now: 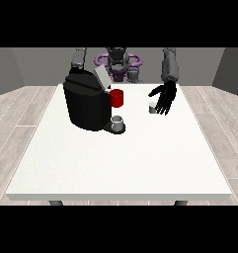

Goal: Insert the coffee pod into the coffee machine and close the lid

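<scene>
Here one coffee machine [87, 101], lid raised, one coffee pod [152, 107], one visible hand [164, 97], fingers spread, released.

I am looking at a plain white tabletop [140, 163] with no pattern on it. The coffee machine [86, 104] is showing black all over, with a light grey lid [102, 78] and a red part [117, 98] at its front. A grey cup [118, 121] is showing on the machine's dark base. The pod [152, 107] is looking pale, whitish grey. The hand at the view's right [165, 96] is showing black, fingers [162, 107] included, on a dark grey arm [170, 66]. The robot's torso [118, 62] is reading grey with purple rings. The floor [21, 118] is showing light grey wood planks, and the wall [46, 62] behind is showing flat grey.
</scene>
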`<action>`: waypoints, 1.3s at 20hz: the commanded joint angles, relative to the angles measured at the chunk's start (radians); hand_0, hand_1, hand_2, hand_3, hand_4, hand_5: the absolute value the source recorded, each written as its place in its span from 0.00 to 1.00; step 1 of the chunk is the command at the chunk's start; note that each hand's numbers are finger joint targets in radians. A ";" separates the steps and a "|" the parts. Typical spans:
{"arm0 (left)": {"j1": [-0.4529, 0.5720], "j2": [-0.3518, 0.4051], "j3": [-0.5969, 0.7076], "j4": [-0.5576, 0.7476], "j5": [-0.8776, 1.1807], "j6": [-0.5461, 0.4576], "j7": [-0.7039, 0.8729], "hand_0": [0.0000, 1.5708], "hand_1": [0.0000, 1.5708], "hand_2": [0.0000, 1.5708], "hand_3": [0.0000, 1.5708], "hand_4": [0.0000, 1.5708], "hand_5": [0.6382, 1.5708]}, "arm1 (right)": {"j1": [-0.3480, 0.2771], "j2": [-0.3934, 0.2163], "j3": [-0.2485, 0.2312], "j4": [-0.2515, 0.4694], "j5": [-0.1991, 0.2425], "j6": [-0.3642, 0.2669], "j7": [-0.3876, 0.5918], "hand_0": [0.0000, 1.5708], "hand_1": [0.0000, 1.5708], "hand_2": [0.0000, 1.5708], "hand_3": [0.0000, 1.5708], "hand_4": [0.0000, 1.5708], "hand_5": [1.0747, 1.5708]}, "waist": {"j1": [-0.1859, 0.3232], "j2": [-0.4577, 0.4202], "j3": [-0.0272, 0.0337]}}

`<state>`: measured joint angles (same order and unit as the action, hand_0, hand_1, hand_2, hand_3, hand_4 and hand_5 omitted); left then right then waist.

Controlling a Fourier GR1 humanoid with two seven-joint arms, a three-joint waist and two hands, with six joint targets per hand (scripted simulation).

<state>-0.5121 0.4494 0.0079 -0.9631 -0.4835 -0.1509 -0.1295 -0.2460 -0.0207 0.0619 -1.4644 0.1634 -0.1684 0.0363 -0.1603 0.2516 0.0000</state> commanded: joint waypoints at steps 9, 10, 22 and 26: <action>-0.085 -0.015 -0.088 0.142 -0.229 0.137 -0.042 0.60 0.60 0.66 0.55 0.27 1.00 | -0.044 0.020 0.026 0.076 0.014 -0.045 0.035 0.00 0.00 0.00 0.00 0.00 1.00 | 0.008 -0.017 0.0000; -0.066 -0.012 -0.078 0.166 -0.247 0.208 -0.081 0.59 0.59 0.65 0.54 0.26 1.00 | -0.020 -0.007 0.010 0.064 -0.018 0.049 -0.056 0.00 0.00 0.00 0.00 0.00 1.00 | -0.028 0.036 0.0000; -0.143 0.000 -0.125 0.279 -0.361 0.077 -0.089 0.50 0.50 0.62 0.55 0.25 1.00 | -0.020 0.020 -0.039 0.189 -0.017 -0.010 -0.089 0.00 0.00 0.00 0.00 0.00 1.00 | 0.019 -0.017 0.0001; -0.130 -0.068 -0.137 0.289 -0.388 0.118 -0.087 0.72 0.72 0.76 0.69 0.25 1.00 | 0.001 -0.021 -0.040 0.197 0.028 -0.019 -0.042 0.00 0.00 0.00 0.00 0.00 1.00 | 0.018 -0.065 0.0000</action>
<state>-0.6351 0.4178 -0.1233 -0.6846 -0.8476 -0.0392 -0.2114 -0.2533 -0.0268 0.0389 -1.3078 0.1777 -0.1790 -0.0080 -0.1573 0.2147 0.0005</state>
